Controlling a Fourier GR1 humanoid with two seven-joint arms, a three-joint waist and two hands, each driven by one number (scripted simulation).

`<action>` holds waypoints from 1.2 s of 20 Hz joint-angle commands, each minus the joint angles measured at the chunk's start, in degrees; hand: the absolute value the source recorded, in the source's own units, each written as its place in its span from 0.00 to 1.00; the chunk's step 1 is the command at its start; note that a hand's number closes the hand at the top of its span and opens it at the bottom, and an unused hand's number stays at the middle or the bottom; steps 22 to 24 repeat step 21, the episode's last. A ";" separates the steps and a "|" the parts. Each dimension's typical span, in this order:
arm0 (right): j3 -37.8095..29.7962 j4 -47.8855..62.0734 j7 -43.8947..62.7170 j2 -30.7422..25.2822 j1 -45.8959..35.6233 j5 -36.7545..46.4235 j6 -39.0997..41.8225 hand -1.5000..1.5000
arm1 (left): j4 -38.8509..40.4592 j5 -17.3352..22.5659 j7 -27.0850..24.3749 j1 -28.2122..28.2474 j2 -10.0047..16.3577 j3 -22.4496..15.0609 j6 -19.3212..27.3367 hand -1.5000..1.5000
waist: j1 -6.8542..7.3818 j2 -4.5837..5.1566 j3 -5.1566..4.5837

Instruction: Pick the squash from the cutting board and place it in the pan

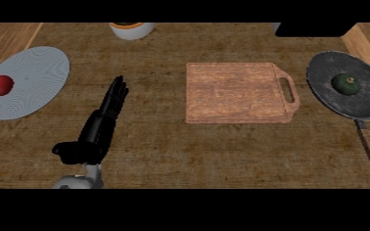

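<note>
A dark green squash [346,84] lies inside the dark pan [325,92] at the right edge of the counter, the pan's handle running toward the lower right. The wooden cutting board [239,93] sits in the middle with nothing on it. My left hand [101,127] rests on the counter to the left of the board, fingers straight and pointing away from me, holding nothing. My right hand does not show in the head view.
A grey plate [36,80] at the left edge carries a red fruit [4,85]. A white cup [132,30] stands at the back of the counter. A dark object [311,29] sits at the back right.
</note>
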 commanded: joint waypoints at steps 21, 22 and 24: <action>11.37 -23.45 8.77 4.92 13.80 -3.58 -10.09 0.00 | 3.23 -1.50 -1.44 -0.87 -0.88 1.73 -0.92 0.50 | -0.15 0.00 -0.02; 11.37 -23.45 8.77 4.92 13.80 -3.58 -10.09 0.00 | 3.23 -1.50 -1.44 -0.87 -0.88 1.73 -0.92 0.50 | -0.15 0.00 -0.02; 11.37 -23.45 8.77 4.92 13.80 -3.58 -10.09 0.00 | 3.23 -1.50 -1.44 -0.87 -0.88 1.73 -0.92 0.50 | -0.15 0.00 -0.02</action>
